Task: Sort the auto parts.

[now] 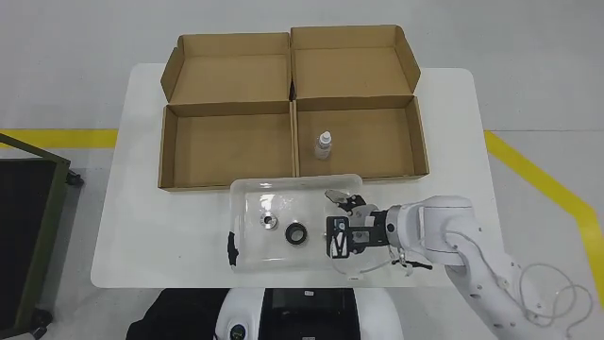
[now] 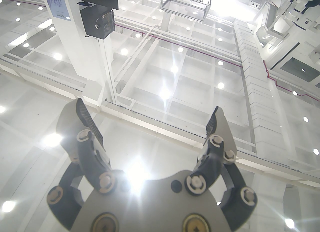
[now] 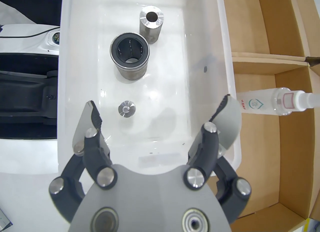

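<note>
Grey flooring with yellow tape lines surrounds a white bench (image 1: 142, 236). Off to one side, the left claw (image 2: 147, 104) points up at a gridded ceiling dotted with lamps, its 2 fingers spread wide around bare air.

On the far half of the bench, 2 open cardboard boxes sit side by side and touching. These are the left box (image 1: 226, 146) and the right box (image 1: 377, 142). A clear plastic bin (image 1: 247, 246) lies just in front of them, straddling their shared seam.

3 metal parts stand in the bin. A steel sleeve (image 3: 151, 27) with a bored centre is leftmost. Next to it is a larger bearing (image 3: 130, 56) with a black lining, upright and close to the sleeve. A small steel stud (image 3: 127, 109) is farther right, apart from both.

A white spray bottle (image 1: 324, 144) stands in the right box near the wall shared with the left box.

The right claw (image 3: 158, 101) hangs over the bin's right end beside the stud. Its fingers are wide apart, grasping nothing, and one fingertip is above the rim nearest the boxes.
</note>
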Tool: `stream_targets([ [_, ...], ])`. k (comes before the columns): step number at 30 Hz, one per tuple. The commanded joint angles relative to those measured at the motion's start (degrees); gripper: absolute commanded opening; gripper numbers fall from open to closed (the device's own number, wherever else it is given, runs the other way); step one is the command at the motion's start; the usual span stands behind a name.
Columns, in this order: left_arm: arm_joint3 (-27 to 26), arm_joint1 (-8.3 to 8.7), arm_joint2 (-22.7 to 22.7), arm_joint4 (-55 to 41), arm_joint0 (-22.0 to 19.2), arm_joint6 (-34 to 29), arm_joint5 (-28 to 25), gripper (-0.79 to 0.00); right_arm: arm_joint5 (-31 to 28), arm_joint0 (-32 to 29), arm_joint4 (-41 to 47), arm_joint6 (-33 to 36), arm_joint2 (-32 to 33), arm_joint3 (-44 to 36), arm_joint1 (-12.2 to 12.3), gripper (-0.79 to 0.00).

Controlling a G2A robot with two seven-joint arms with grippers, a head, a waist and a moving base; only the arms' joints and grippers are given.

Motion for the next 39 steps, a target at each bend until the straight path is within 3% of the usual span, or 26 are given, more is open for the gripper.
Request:
stream_targets([
  [1, 0.0, 0.00, 0.0, 0.0, 0.0, 0.0, 0.0, 0.000, -0.1, -0.1, -0.2, -0.2, -0.3, 0.2, 0.1, -0.172],
  [12, 0.0, 0.00, 0.0, 0.0, 0.0, 0.0, 0.0, 0.000, -0.3, 0.2, -2.2, -0.9, -2.8, 2.5, 0.2, -0.243],
  [18, 0.0, 0.00, 0.0, 0.0, 0.0, 0.0, 0.0, 0.000, -0.1, 0.8, -3.1, -1.3, -4.5, 3.9, 0.1, -0.369],
  [29, 0.0, 0.00, 0.0, 0.0, 0.0, 0.0, 0.0, 0.000, -0.5, 2.1, -4.2, -1.5, -6.5, 6.3, 0.1, -0.446],
  [39, 0.0, 0.00, 0.0, 0.0, 0.0, 0.0, 0.0, 0.000, -0.7, 3.1, -5.0, -1.6, -7.5, 7.2, 0.2, -0.622],
])
